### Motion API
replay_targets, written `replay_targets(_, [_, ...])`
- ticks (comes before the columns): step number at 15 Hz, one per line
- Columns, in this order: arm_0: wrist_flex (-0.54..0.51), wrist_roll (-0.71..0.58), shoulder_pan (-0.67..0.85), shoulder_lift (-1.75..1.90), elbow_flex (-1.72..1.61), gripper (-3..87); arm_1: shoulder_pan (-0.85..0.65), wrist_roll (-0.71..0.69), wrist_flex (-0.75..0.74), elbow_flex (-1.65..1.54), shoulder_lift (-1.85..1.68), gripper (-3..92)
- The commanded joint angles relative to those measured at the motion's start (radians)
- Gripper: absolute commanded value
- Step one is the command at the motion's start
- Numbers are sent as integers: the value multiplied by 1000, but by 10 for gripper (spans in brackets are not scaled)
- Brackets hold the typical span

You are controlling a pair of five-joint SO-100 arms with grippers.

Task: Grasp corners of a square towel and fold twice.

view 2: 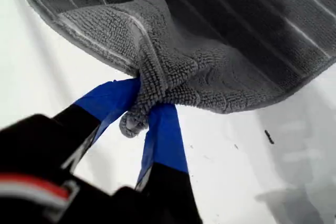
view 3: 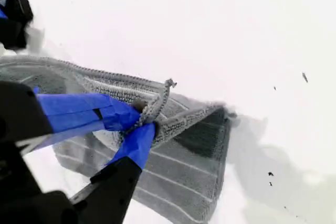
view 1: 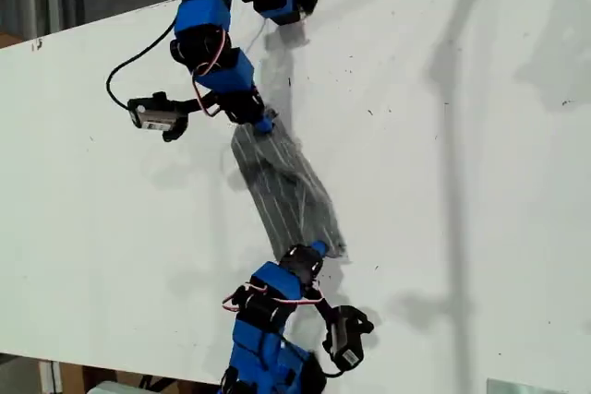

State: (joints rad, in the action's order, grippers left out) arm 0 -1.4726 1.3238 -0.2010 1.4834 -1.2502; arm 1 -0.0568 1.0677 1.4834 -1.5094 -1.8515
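A grey towel (view 1: 286,191) with thin white stripes hangs drawn into a narrow, rumpled band above a white table (view 1: 462,182). In the exterior view it sits near the middle, running from about 11 o'clock to about 5 o'clock. One blue arm (view 1: 217,43) reaches in from 12 o'clock of that view to the band's far end. Another blue arm (view 1: 268,320) reaches in from 6 o'clock to the near end. The wrist views do not settle which arm is which.

My first gripper (view 2: 140,111) is clamped on a bunched towel corner (view 2: 157,85), with a small nub of cloth poking out between its blue-taped jaws. My second gripper (view 3: 144,121) pinches another corner (view 3: 157,100) by a thin edge, with a loose thread end standing up beside it.

Risks, as I judge them:
- The second grip looks shallow, so a pull along the band could slide that corner free.
- The cloth between the two arms is twisted and doubled over, not flat. Laying it down this way would likely trap creases and leave the edges misaligned.
- Uneven travel of the two arms would skew the fold.
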Motion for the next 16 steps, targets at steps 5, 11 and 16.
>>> replay_targets(5, [31,-25,245,374,-407,-2,-241,-135,-114,-18,67,-1])
replay_targets(11, [158,-160,531,425,-638,-2,-397,-272,-132,107,284,-1])
replay_targets(16, [175,-187,637,370,-680,-2,-476,-319,-144,173,465,-1])
